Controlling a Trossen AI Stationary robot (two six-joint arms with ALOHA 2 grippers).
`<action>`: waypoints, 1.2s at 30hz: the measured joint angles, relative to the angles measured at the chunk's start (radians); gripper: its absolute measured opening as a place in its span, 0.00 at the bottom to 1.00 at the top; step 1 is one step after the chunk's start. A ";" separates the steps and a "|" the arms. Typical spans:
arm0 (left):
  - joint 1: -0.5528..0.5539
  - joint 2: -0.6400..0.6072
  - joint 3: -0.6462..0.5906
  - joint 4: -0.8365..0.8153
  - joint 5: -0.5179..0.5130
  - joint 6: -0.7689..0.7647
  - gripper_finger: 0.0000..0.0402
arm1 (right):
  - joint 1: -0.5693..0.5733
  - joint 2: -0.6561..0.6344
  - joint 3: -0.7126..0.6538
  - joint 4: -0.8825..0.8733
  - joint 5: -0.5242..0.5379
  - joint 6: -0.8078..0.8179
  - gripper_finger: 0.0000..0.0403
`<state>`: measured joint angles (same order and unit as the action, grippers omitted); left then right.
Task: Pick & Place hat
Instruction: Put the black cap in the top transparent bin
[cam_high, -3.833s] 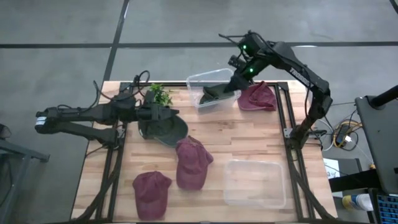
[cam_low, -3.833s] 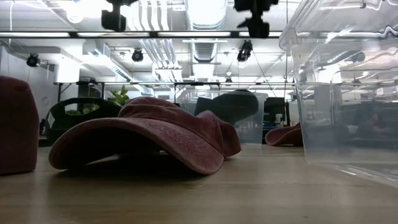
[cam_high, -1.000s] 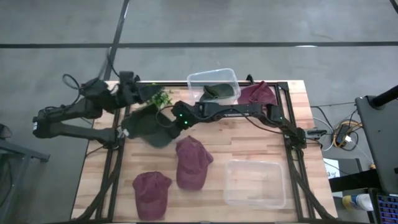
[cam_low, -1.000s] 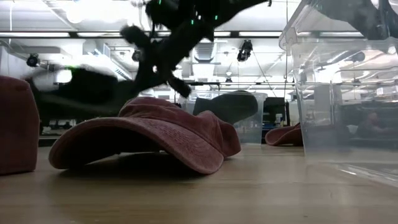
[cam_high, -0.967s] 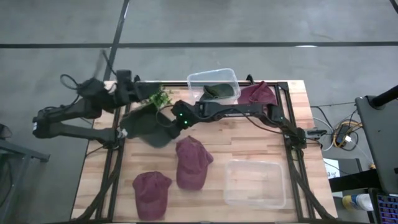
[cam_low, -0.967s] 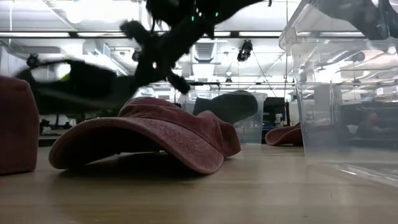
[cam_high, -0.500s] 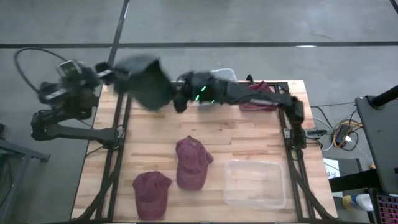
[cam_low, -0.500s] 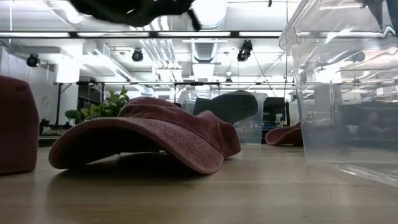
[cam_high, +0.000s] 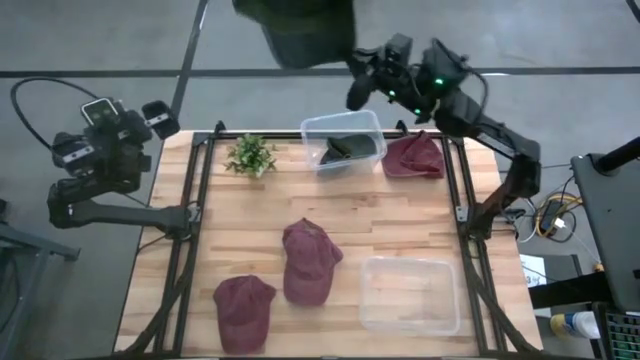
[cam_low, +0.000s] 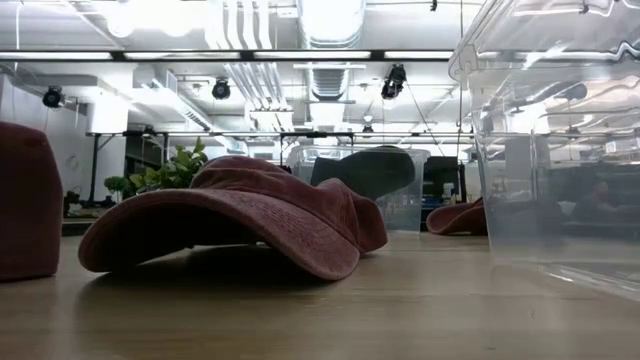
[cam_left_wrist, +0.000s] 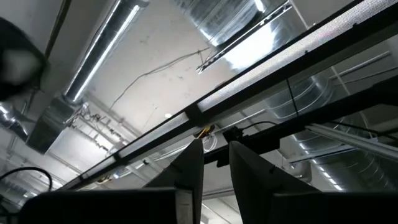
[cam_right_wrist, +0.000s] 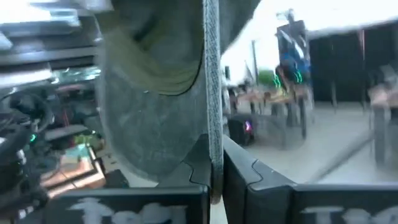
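Gripping a dark green hat (cam_high: 300, 30) high beyond the table's far edge, right hand (cam_high: 356, 80); left hand (cam_high: 160, 118) narrow, raised.

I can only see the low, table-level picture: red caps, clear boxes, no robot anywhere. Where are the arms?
Observer: The right gripper is up high beyond the table's far edge, shut on the brim of a dark green hat.
Operator: And the other arm?
Observer: The left gripper is off the table's left side, pointing up at the ceiling, with nothing between its fingers.
Operator: There is a dark shape in the far box. What is it?
Observer: From above, it is a second dark hat lying inside the far clear bin.
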<state>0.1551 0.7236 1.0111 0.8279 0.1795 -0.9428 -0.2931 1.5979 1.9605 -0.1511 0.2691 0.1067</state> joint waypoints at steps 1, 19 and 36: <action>0.000 0.001 0.000 -0.005 0.000 -0.003 0.18 | 0.009 -0.013 -0.003 -0.016 0.063 -0.006 0.02; 0.000 0.004 0.001 -0.018 0.004 -0.027 0.18 | -0.026 -0.079 -0.160 0.219 -0.095 0.123 0.02; 0.000 0.004 0.001 -0.035 0.019 -0.029 0.18 | -0.212 -0.108 0.013 -0.380 -0.542 0.097 0.02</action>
<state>0.1551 0.7280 1.0119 0.7932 0.1987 -0.9723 -0.5052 1.4895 1.9733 -0.5311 -0.2727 0.2041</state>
